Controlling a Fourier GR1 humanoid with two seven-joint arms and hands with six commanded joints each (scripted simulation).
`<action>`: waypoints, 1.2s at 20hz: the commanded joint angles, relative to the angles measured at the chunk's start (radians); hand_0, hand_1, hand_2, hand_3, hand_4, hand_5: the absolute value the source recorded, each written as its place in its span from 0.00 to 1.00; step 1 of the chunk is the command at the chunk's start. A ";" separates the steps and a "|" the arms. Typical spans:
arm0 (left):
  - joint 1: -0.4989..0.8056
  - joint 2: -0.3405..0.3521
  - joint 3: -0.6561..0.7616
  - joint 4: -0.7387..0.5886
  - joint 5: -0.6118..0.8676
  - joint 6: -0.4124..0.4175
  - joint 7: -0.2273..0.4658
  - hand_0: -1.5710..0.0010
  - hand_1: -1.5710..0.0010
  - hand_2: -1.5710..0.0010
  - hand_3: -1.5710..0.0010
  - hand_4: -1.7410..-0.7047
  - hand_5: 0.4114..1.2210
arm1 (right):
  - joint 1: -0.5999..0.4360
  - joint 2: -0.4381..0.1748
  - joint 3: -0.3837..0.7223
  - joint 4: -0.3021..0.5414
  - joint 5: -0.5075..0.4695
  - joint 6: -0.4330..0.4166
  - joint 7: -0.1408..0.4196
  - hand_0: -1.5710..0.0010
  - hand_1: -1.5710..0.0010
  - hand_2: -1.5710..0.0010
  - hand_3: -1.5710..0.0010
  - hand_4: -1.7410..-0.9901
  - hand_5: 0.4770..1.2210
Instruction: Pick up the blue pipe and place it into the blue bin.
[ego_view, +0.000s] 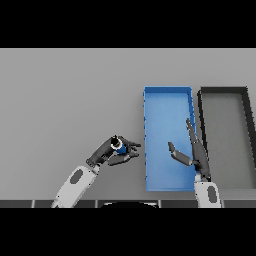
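Note:
The blue pipe is a short blue tube held in my left hand, whose fingers and thumb are curled round it, just left of the blue bin. The hand hides most of the pipe. The blue bin is a long open rectangle at the centre right of the grey table. My right hand is open with straight fingers and is over the blue bin, holding nothing.
A dark grey bin stands right beside the blue bin on its right. The grey table stretches to the left and to the far side.

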 joint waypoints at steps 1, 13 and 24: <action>0.004 -0.004 -0.009 -0.021 -0.005 -0.005 0.004 0.01 0.01 0.01 0.01 0.27 0.99 | -0.004 -0.004 -0.001 0.003 0.005 -0.001 0.002 1.00 1.00 1.00 1.00 0.74 0.22; -0.018 -0.045 0.016 -0.069 -0.043 -0.061 0.104 0.00 0.00 0.00 0.00 0.27 1.00 | 0.187 0.064 0.040 -0.148 0.134 -0.136 -0.053 1.00 1.00 1.00 1.00 0.74 0.22; 0.014 -0.085 0.035 -0.082 -0.076 -0.121 0.106 0.00 0.00 0.00 0.00 0.26 1.00 | 0.071 -0.067 0.078 -0.383 -0.252 0.182 0.223 1.00 0.99 0.93 1.00 0.67 0.13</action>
